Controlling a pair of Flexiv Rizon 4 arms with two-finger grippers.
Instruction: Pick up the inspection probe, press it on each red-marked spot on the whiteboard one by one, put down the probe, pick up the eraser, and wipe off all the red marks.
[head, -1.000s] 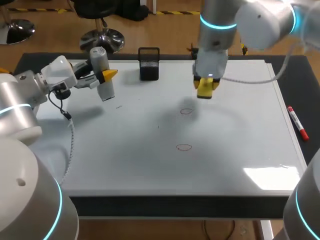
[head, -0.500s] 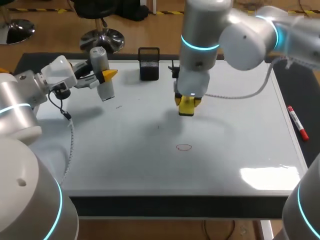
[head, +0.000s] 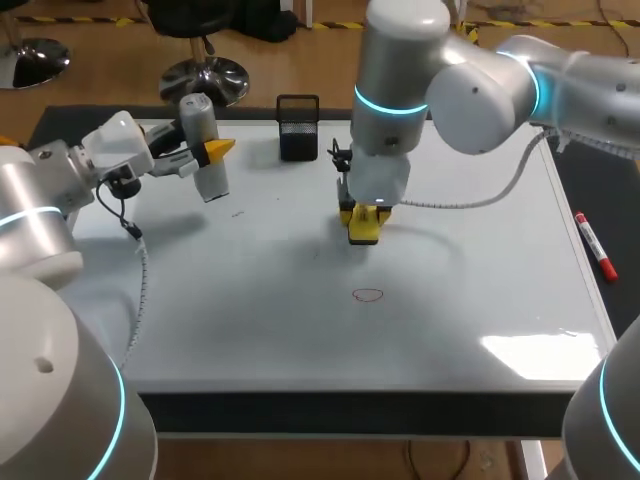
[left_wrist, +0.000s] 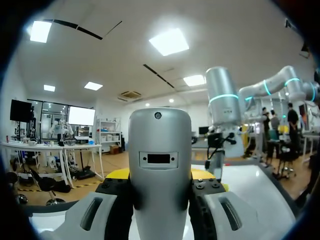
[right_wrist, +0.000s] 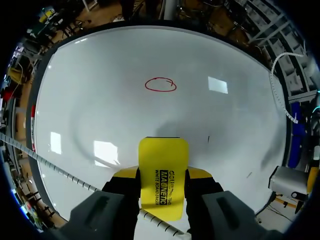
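Head view: the right gripper (head: 364, 222) is clamped on the yellow eraser (head: 364, 237), held low over the middle of the whiteboard (head: 250, 300). One red circle (head: 368, 294) sits near it, apart from the eraser. The left gripper (head: 207, 152) clasps the grey inspection probe (head: 203, 135) over the board's far left corner, near a black mesh pen cup (head: 298, 127). A red marker (head: 593, 246) lies just beside the board's right edge.
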